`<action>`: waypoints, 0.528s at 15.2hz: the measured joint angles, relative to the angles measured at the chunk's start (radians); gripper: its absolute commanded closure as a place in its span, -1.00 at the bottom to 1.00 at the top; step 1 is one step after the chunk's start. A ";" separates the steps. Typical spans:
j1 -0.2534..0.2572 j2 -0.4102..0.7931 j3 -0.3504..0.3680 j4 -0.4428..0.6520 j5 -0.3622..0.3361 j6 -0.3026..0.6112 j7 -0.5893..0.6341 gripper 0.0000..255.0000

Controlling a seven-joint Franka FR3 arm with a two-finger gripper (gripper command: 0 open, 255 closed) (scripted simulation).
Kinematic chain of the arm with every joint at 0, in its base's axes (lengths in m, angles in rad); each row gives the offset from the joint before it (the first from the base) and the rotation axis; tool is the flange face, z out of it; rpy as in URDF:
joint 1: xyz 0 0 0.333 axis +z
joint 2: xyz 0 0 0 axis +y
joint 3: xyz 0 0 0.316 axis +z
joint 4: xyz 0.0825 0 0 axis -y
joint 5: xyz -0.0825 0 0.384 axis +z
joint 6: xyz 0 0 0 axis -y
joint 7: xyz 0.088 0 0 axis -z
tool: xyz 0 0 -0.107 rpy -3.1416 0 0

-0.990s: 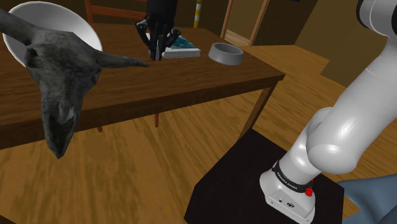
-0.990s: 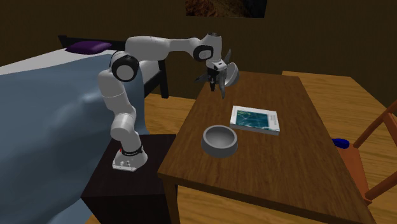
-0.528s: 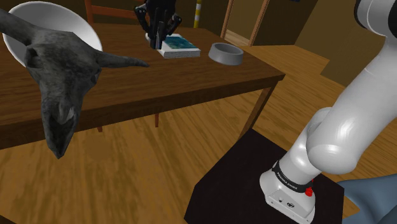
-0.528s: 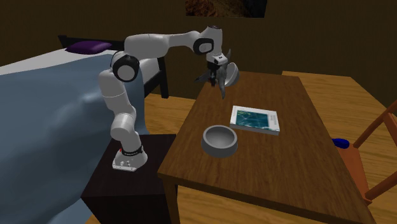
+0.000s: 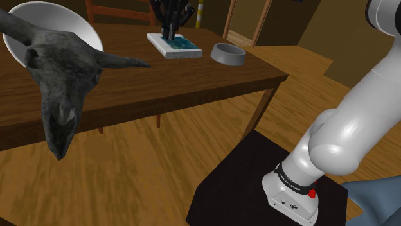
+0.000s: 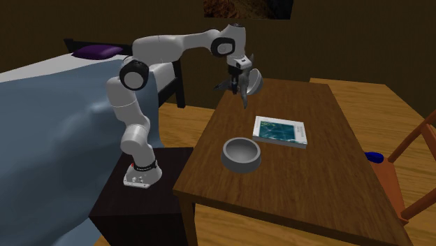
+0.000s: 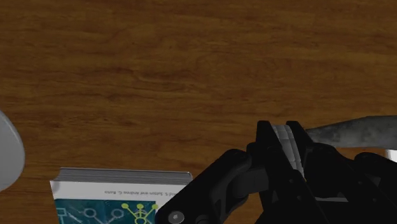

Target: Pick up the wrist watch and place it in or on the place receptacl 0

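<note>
Gripper hangs over bare table between one book and one skull, closed, seemingly on one black watch held clear of the table. One grey bowl sits near the book.

Shoulder view: raised, looking down on the dark box stand and the brown wooden table. A dark grey horned skull sits nearest the lens.
Second exterior view: higher, off the table end away from the skull, facing back toward the white arm and a blue-grey bed.
Wrist view: close, looking straight down on the tabletop.
Shared by all three: the table and the teal-covered white book.
Shared by both exterior views: the grey round bowl.
</note>
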 measured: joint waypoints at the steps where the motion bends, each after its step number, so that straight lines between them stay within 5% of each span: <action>1: -0.010 -0.005 -0.011 -0.003 0.002 -0.004 -0.021 1.00; 8: -0.088 -0.075 -0.110 -0.086 0.016 -0.010 -0.199 1.00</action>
